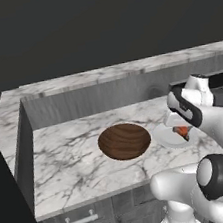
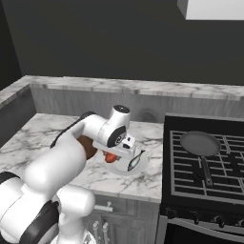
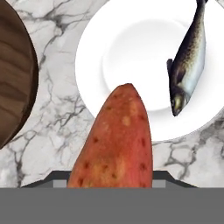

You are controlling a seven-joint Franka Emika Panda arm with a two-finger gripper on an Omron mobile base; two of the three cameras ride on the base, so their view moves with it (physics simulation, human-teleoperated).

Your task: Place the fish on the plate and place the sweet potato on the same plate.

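The white marble desk (image 1: 69, 155), veined in grey, carries a round, shallow, plain white plate with a raised rim (image 3: 131, 52). On the plate's right side lies the slender grey-silver fish (image 3: 189, 65), its back speckled dark and its belly pale and glossy, stretched lengthwise with the head toward the plate's near edge; in the right base view the fish (image 2: 134, 161) lies on the right part of the plate (image 2: 125, 170).

The oblong orange-red sweet potato (image 3: 117, 144), its skin matte and dotted with small darker pits, tapers to a blunt point that reaches over the near rim of the plate. The robot's jaws (image 2: 113, 153) hold it pinched between them above the plate's left part, part-way closed around its body; the sweet potato (image 2: 110, 157) shows as a small red lump just under the hand. From the left base view the sweet potato (image 1: 182, 131) sits low over the plate (image 1: 165, 137), but I cannot tell whether it touches the plate's surface.

Just left of the plate stands a round dark brown wooden cutting board with visible grain rings, close to the plate's rim but apart from it. Far to the right, on the black stove grate (image 2: 209, 162), rests a dark grey round frying pan with a long handle (image 2: 200, 144).
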